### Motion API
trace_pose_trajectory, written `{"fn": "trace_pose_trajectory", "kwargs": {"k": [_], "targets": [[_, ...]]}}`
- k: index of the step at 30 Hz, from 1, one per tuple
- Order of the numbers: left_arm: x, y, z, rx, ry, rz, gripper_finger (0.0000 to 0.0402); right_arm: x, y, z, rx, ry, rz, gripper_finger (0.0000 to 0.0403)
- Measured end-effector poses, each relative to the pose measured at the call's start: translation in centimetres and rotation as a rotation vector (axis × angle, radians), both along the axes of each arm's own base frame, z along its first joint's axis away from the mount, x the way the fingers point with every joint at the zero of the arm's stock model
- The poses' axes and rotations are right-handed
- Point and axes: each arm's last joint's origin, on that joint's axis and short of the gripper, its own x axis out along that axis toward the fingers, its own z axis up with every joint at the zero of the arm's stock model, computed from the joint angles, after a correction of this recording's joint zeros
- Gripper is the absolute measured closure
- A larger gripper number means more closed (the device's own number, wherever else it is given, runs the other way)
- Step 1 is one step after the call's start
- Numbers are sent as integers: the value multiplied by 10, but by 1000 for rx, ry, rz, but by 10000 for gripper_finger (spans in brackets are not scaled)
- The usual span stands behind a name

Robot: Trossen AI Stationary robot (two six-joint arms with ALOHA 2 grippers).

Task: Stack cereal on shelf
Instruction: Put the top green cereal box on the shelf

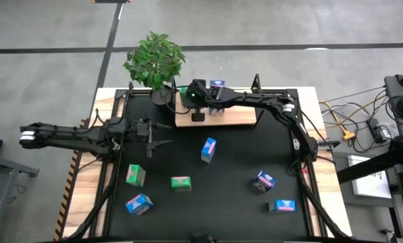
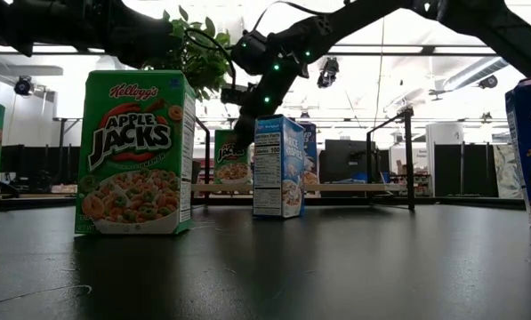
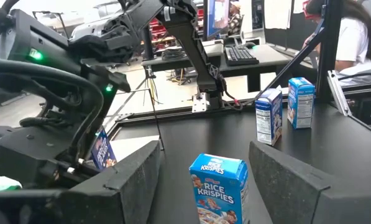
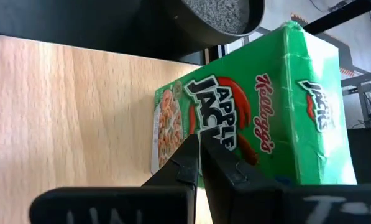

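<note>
The right claw [image 4: 199, 163] is pinched shut, holding nothing — a green cereal box [image 4: 253, 112] stands just ahead of it on the wooden shelf [image 4: 67, 106]. The left claw [image 3: 204, 180] gapes wide, a blue box [image 3: 217, 188] just beyond its fingers.

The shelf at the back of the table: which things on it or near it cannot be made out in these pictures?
- High view: the right gripper covers the shelf's cartons; their number is unclear.
- Right wrist view: shut fingers hide the Apple Jacks carton's lower label.
- Low view: the nearer Rice Krispies carton hides part of the shelf.
</note>
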Motion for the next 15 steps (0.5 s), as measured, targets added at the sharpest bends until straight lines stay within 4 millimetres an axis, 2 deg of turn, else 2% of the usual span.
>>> {"fn": "trace_pose_trajectory", "kwargs": {"k": [15], "targets": [[0,0,0,0,0,0,171,-3,-8,0,-20,17,10,394]]}}
